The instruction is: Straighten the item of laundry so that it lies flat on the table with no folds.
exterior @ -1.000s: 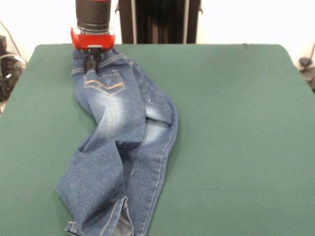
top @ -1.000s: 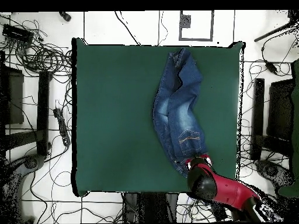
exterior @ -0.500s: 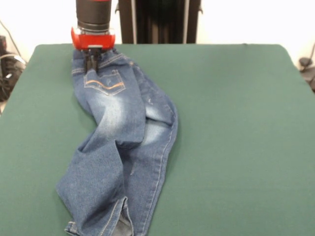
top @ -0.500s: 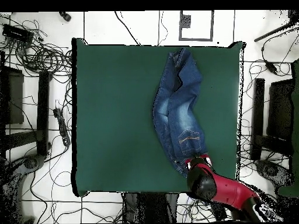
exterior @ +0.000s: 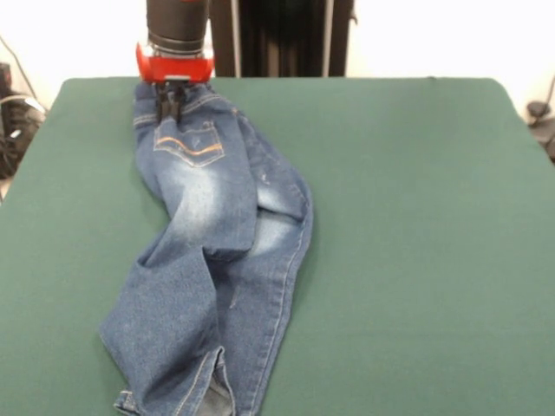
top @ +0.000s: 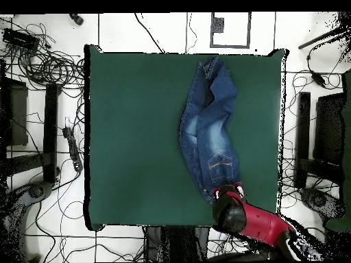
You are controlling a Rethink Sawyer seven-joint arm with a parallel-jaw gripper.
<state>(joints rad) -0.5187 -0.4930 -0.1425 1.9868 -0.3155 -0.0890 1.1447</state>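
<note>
The jeans (exterior: 212, 260) lie on the green table (exterior: 416, 225) in a long, twisted strip, running from the far-left part of the table toward the near edge, left of centre in the front view. The waistband end is at the far side, with one back pocket (exterior: 188, 143) facing up, its orange stitching showing. Below the pocket a pale faded patch runs down the seat. The garment is folded lengthwise here, so one half is doubled over the other, and a second layer peeks out along the right side. Farther down the legs overlap and fan out to the left; the cuffs reach the near edge of the picture, with one hem (exterior: 217, 400) turned open.

The gripper (exterior: 170, 103) stands upright over the waistband at the far-left end, its red collar just above the cloth. Its dark fingertips are drawn close together and pinch the denim at the waistband.

In the overhead view the jeans (top: 209, 130) cross the right half of the table (top: 137, 137), and the gripper (top: 228, 195) sits at their end near the table's lower edge.
</note>
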